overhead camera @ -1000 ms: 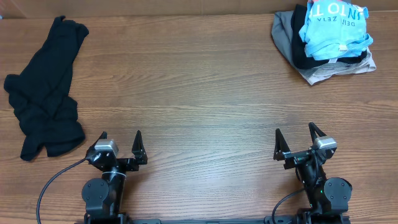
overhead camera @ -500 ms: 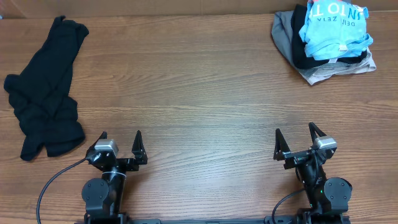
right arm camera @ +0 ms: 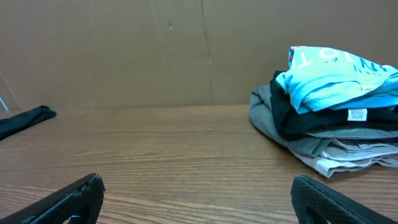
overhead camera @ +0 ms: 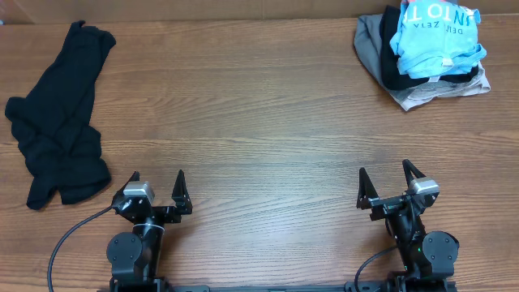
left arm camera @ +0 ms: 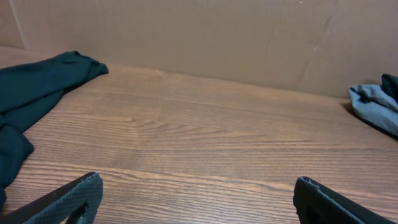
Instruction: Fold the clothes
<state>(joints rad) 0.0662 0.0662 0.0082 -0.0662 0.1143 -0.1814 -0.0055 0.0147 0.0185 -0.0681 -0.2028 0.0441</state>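
Note:
A crumpled black garment [overhead camera: 58, 122] lies at the table's far left, also seen in the left wrist view [left arm camera: 31, 99]. At the far right corner sits a pile of clothes [overhead camera: 426, 53] with a light blue T-shirt [overhead camera: 434, 32] on top, over black and grey layers [right arm camera: 323, 121]. My left gripper [overhead camera: 156, 185] rests near the front edge, open and empty, just to the right of the black garment. My right gripper [overhead camera: 383, 180] is open too, near the front edge, far short of the pile.
A brown cardboard wall [right arm camera: 155, 50] backs the wooden table [overhead camera: 259, 122]. A black cable [overhead camera: 69, 235] loops from the left arm's base at the front edge.

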